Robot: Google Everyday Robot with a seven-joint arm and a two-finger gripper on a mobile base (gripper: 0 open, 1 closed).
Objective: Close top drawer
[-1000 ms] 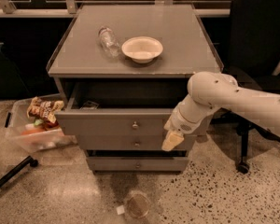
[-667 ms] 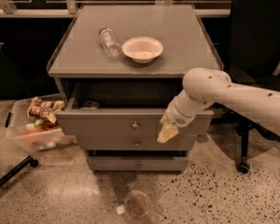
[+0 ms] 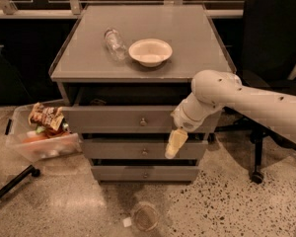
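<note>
The top drawer of the grey cabinet stands pulled out, with a dark gap above its flat front and a small round knob at centre. My gripper hangs from the white arm at the right end of the drawer front, its pale fingers pointing down over the middle drawer. It sits to the right of the knob and holds nothing that shows.
A white bowl and a clear bottle lie on the cabinet top. A plastic bin of snacks stands on the floor at left. A black office chair is at right. A round lid lies on the floor in front.
My arm has swung left along the drawer front, bringing the gripper closer to the knob. The drawer looks pushed in a little.
</note>
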